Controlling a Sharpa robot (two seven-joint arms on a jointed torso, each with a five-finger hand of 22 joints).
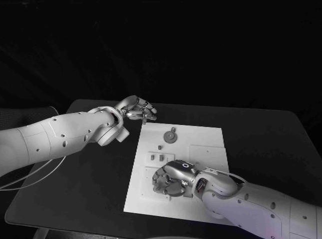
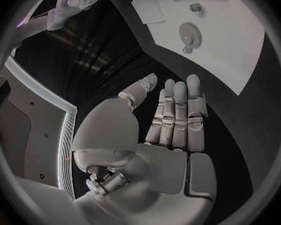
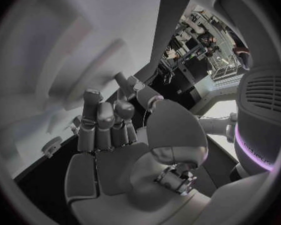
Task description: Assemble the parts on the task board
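Your right hand is hovering low over the near half of the task board, fingers curled in; whether they are closing on a part you cannot tell, since the hand is hiding whatever sits beneath it. Farther up the board, the gear-shaped part is lying flat near the far edge, with a smaller round piece touching its rim on the far side, so the pair's long axis is running away from you, toward the counter's far edge. Judging by its look, it is a light, stiff, smooth piece that is sitting low on the plate; you would do best pinching it across the toothed rim. Small upright pieces are standing near the board's middle. Your left hand is waiting off the board's far left corner, holding nothing, fingers extended side by side.
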